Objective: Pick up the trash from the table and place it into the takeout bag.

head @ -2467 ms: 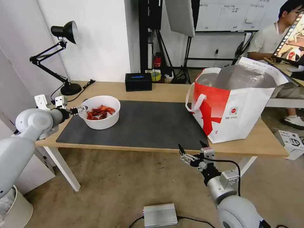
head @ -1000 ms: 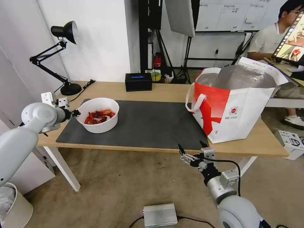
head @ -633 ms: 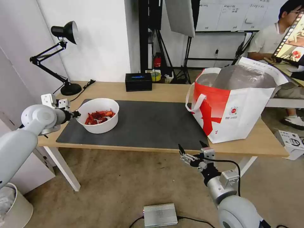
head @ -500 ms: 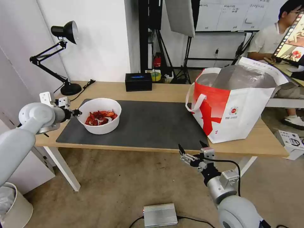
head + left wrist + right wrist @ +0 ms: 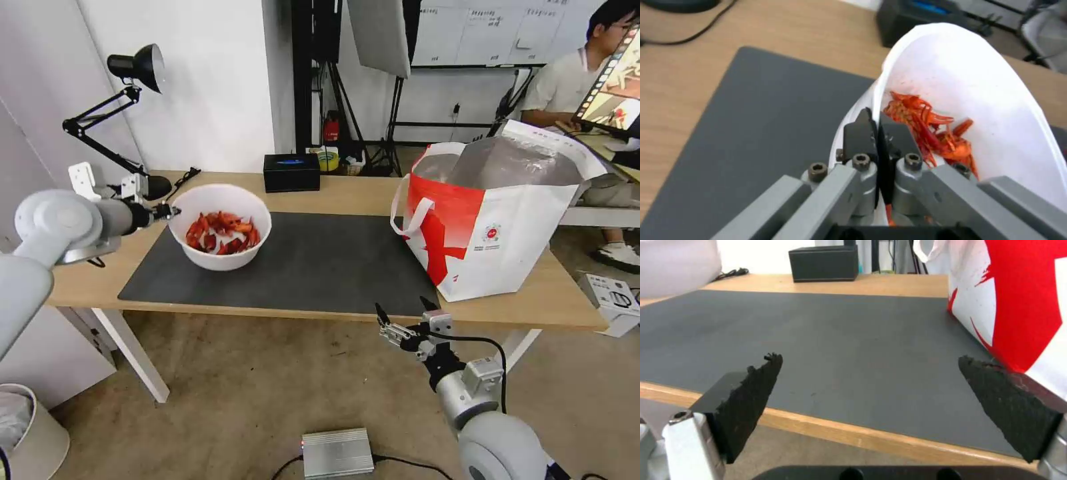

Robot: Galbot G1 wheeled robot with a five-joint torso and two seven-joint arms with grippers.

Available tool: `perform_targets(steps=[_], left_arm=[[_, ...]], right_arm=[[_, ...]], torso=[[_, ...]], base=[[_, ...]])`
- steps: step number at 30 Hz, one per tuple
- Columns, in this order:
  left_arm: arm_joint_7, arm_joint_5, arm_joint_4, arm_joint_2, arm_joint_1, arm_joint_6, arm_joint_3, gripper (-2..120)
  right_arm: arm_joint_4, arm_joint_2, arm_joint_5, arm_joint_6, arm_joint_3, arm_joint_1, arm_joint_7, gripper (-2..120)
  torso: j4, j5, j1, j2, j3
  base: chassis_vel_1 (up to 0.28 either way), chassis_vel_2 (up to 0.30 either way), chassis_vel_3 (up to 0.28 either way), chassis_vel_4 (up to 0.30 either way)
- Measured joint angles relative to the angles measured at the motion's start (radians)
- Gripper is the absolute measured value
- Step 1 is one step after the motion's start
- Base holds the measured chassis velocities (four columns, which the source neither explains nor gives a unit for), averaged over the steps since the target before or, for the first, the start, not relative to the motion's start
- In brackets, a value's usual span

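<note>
The trash here is a white bowl (image 5: 220,230) of red crayfish shells (image 5: 225,233). It hangs lifted above the left part of the dark grey mat (image 5: 320,260) on the table (image 5: 347,190). My left gripper (image 5: 171,212) is shut on the bowl's left rim; in the left wrist view the left gripper (image 5: 878,125) pinches the bowl (image 5: 996,100) wall, with shells (image 5: 929,130) inside. The takeout bag (image 5: 497,213) stands open at the table's right end. My right gripper (image 5: 403,312) waits open below the table's front edge; the right wrist view has the right gripper (image 5: 871,370) facing the mat (image 5: 840,336) and the bag (image 5: 1018,293).
A black box (image 5: 291,172) sits at the table's back edge, a black desk lamp (image 5: 137,120) at its back left corner. On the floor lie a silver unit (image 5: 337,452) and, at right, a white device (image 5: 613,300). A bin (image 5: 30,437) stands at lower left.
My left gripper has raised the bowl off the mat and carried it a little to the right. The right arm has kept still.
</note>
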Motion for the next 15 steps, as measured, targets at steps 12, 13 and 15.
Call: perform_targets(steps=[12, 13, 15], left_arm=[[-0.027, -0.111, -0.074, -0.039, -0.097, -0.025, 0.048, 0], [-0.028, -0.118, -0.078, -0.050, -0.110, -0.029, 0.059, 0], [-0.028, -0.120, -0.079, -0.058, -0.117, -0.033, 0.064, 0]], right_arm=[[0.000, 0.000, 0.000, 0.000, 0.000, 0.000, 0.000, 100], [0.000, 0.000, 0.000, 0.000, 0.000, 0.000, 0.000, 100], [0.000, 0.000, 0.000, 0.000, 0.000, 0.000, 0.000, 100]], torso=[[-0.0001, 0.0001, 0.000, 0.000, 0.000], [-0.0001, 0.0001, 0.000, 0.000, 0.000], [0.0000, 0.0002, 0.000, 0.000, 0.000]], base=[[0.000, 0.000, 0.000, 0.000], [0.000, 0.000, 0.000, 0.000], [0.000, 0.000, 0.000, 0.000]])
